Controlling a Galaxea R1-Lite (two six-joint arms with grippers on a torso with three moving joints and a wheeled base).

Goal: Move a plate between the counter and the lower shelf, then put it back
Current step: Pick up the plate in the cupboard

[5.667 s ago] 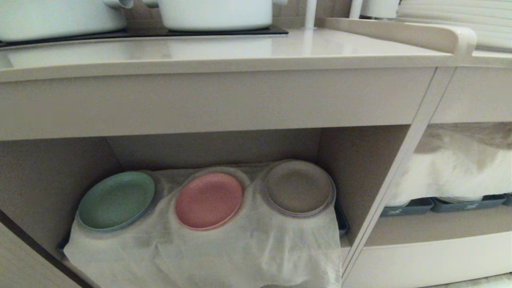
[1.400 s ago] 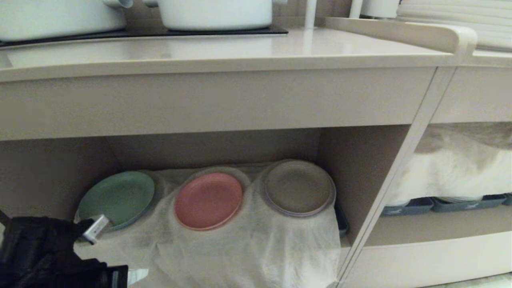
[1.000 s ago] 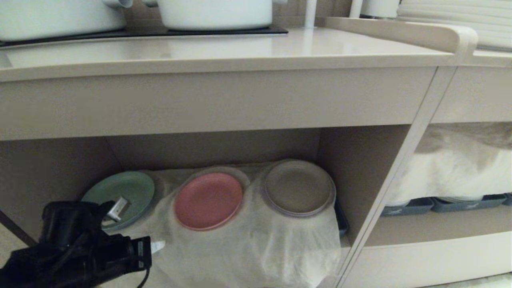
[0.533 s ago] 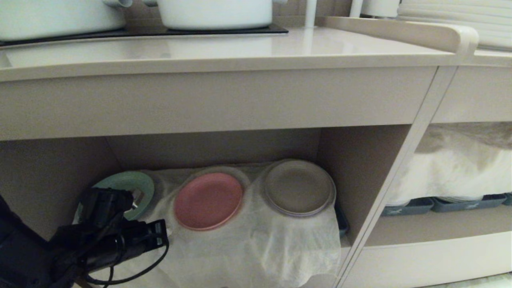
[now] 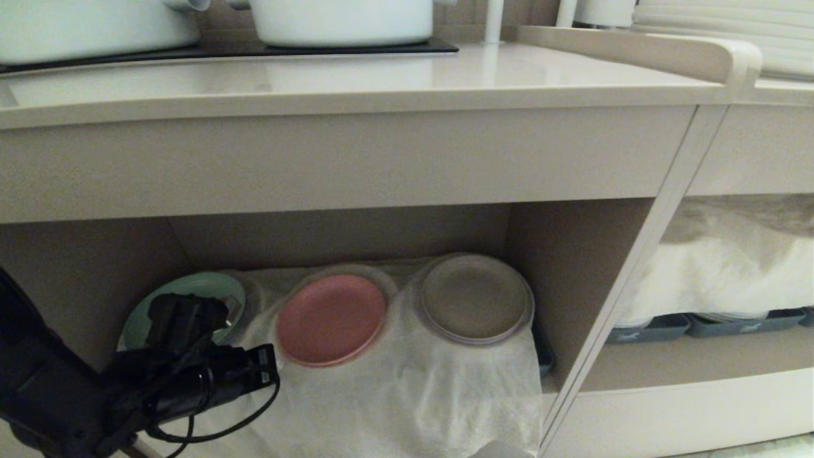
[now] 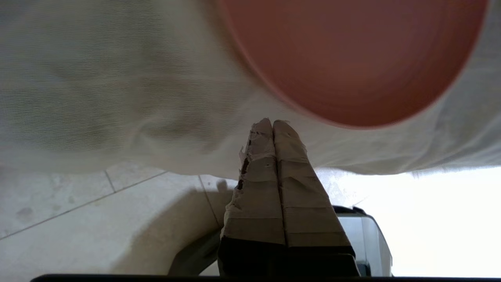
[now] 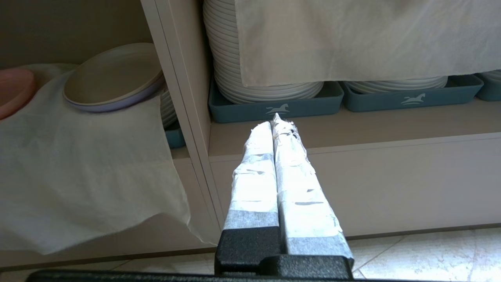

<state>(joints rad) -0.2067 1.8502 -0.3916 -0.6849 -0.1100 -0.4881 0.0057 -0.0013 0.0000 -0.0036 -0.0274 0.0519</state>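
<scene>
The pink plate (image 5: pixel 331 318) lies tilted on the white cloth (image 5: pixel 413 394) in the middle of the lower shelf (image 5: pixel 566 267), below the beige counter (image 5: pixel 381 83). My left arm (image 5: pixel 184 375) reaches in from the lower left, in front of the green plate. In the left wrist view the left gripper (image 6: pixel 273 122) is shut and empty, its taped tips just short of the pink plate's (image 6: pixel 352 58) near rim, over the hanging cloth (image 6: pixel 117 78). The right gripper (image 7: pixel 274 119) is shut and empty, low before the neighbouring shelf.
A green plate (image 5: pixel 191 289) and a grey-beige plate (image 5: pixel 475 298) flank the pink one. White pots (image 5: pixel 343 19) stand on the black hob (image 5: pixel 254 49). Stacked white plates in blue-grey trays (image 7: pixel 274 105) fill the right compartment under a cloth. Tiled floor (image 6: pixel 78 219) lies below.
My left arm has come in and down from the lower left corner and moved right toward the shelf, now covering part of the green plate. The plates have not moved.
</scene>
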